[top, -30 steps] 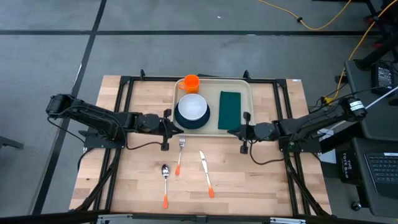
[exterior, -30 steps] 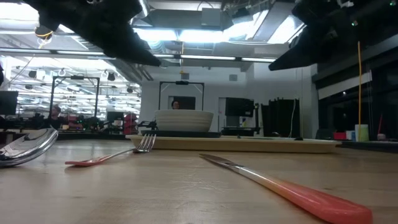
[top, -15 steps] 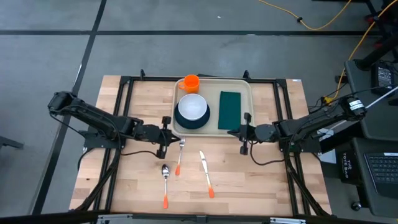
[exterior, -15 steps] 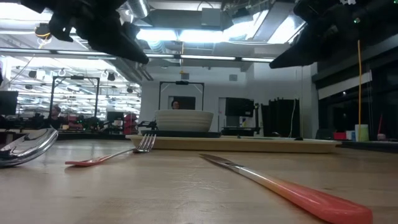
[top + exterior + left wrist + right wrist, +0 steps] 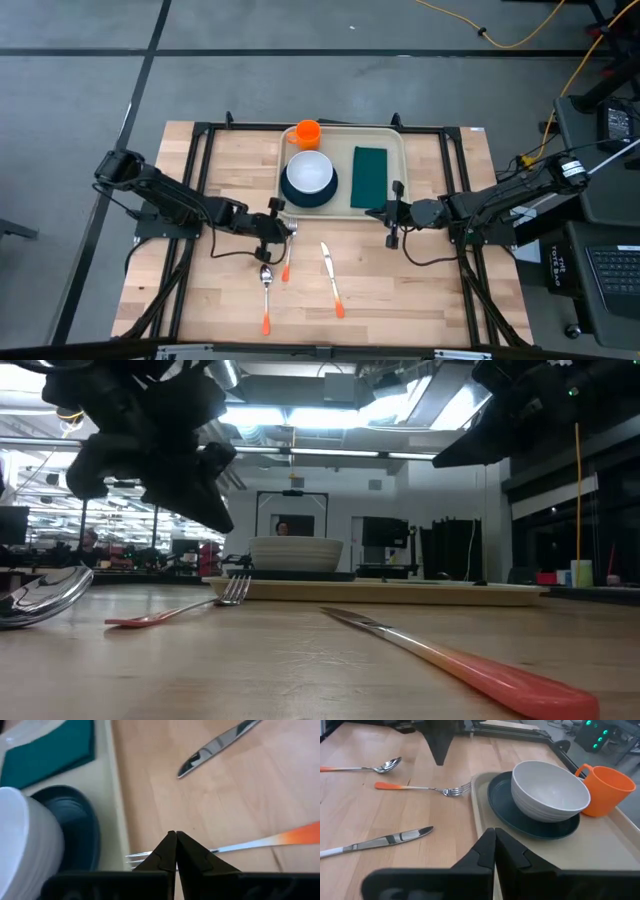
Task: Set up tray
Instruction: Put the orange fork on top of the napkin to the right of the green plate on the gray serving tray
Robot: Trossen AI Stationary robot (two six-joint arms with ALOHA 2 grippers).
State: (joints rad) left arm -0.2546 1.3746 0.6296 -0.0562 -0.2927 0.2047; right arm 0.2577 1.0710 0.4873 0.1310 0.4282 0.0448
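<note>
The beige tray [image 5: 344, 150] lies at the table's far middle. On it stand an orange cup [image 5: 307, 131], a white bowl [image 5: 309, 172] on a dark teal plate [image 5: 296, 200], and a green napkin [image 5: 370, 172]. A fork [image 5: 288, 256], a spoon [image 5: 266, 292] and a knife [image 5: 331, 280], all orange-handled, lie on the wood nearer the front. My left gripper [image 5: 288, 229] is shut and hangs above the fork's tines [image 5: 136, 858], clear of the table in the low view [image 5: 205, 510]. My right gripper [image 5: 371, 212] is shut at the tray's near edge, right of the plate.
A black frame [image 5: 200, 150] runs along the table's sides and far edge. Bare wood lies left and right of the cutlery. A yellow cable [image 5: 520, 35] lies on the floor beyond the table, and a laptop [image 5: 610, 275] stands to the right.
My left gripper has gone from beside the tray's near left corner toward the table's near edge and down, ending over the fork's tines; its wrist has rolled a little. It has stayed shut. Nothing on the table has moved.
</note>
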